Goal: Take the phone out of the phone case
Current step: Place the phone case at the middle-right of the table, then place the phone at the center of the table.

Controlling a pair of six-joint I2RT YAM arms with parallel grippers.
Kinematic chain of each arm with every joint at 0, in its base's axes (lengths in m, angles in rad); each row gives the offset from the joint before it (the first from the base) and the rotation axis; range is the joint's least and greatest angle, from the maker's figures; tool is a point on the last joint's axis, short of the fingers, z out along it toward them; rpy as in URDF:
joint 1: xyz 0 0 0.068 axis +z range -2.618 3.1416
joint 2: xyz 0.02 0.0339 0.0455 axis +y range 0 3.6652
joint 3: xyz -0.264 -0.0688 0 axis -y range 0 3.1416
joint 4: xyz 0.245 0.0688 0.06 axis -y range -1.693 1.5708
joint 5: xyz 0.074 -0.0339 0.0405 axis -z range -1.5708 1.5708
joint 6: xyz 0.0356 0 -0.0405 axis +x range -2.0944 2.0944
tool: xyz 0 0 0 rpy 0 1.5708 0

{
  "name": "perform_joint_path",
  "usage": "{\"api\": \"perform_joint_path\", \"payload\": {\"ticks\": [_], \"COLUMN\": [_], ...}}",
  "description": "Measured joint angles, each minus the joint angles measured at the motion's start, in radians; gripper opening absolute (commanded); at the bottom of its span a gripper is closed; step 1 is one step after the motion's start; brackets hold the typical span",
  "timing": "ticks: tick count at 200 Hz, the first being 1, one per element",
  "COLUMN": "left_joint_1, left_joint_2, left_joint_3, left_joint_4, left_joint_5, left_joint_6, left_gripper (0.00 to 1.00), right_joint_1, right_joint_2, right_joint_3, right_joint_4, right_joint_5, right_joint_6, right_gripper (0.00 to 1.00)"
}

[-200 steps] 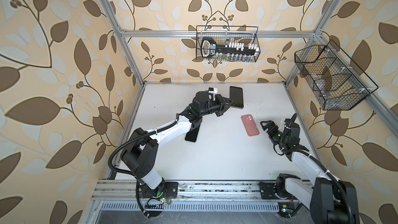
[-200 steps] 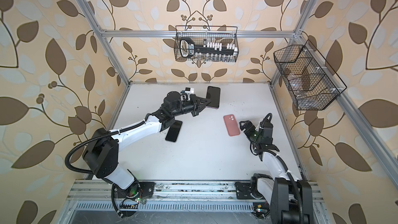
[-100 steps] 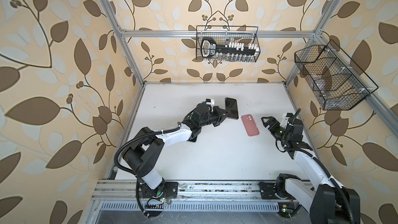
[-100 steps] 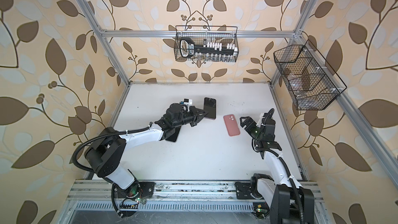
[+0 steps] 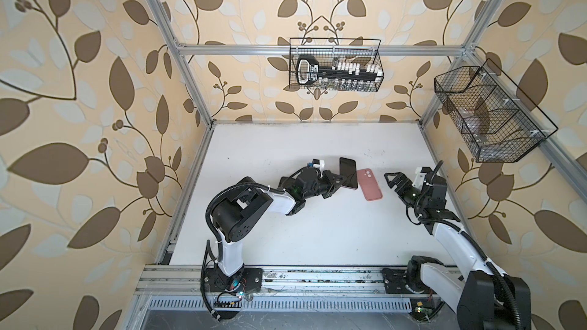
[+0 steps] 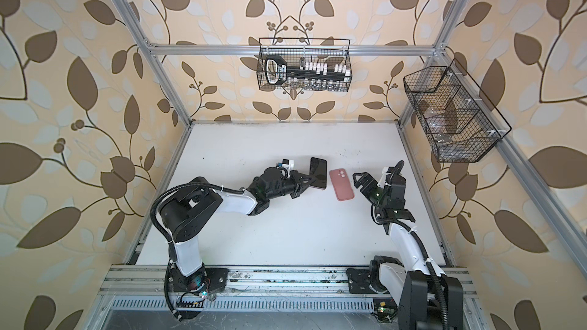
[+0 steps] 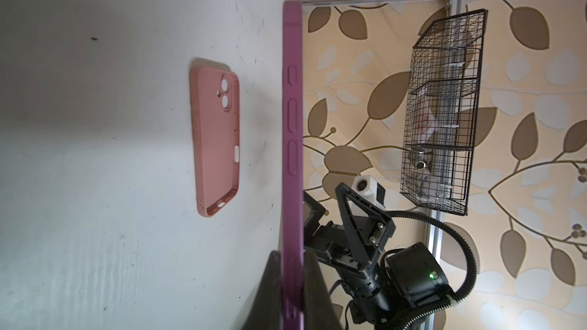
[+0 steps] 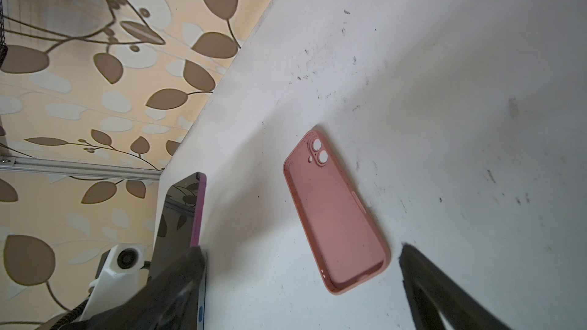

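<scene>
This is a robotics lab cell, not a lived-in room. A bare aluminium frame (image 5: 238,49) boxes in a white tabletop (image 5: 317,239), with leaf-patterned wallpaper (image 5: 95,106) panels as its walls. Two robot arms (image 5: 279,203) are bolted to a metal rail (image 5: 317,276) along the near edge, with cables (image 5: 209,214) and a slotted cable duct (image 5: 286,304) exposed. Black wire baskets (image 5: 317,88) hang from the frame at the back and right side.

I see one empty pink case (image 5: 369,185) lying flat on the scuffed white table (image 5: 317,233), between the fingers of left gripper (image 5: 339,181) and right gripper (image 5: 391,180).
</scene>
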Motion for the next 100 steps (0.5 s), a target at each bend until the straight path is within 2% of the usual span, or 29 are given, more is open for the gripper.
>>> {"api": "perform_joint_path", "payload": {"ticks": [100], "left_joint_1": [-0.001], "left_joint_2": [0.108], "left_joint_3": [-0.024], "left_joint_4": [0.057], "left_joint_5": [-0.039], "left_joint_6": [0.0], "left_gripper": [0.0], "right_joint_1": [-0.005], "right_joint_2": [0.0], "right_joint_3": [-0.002], "right_joint_4": [0.015], "right_joint_5": [-0.011], "right_joint_6": [0.0], "right_gripper": [0.97]}}
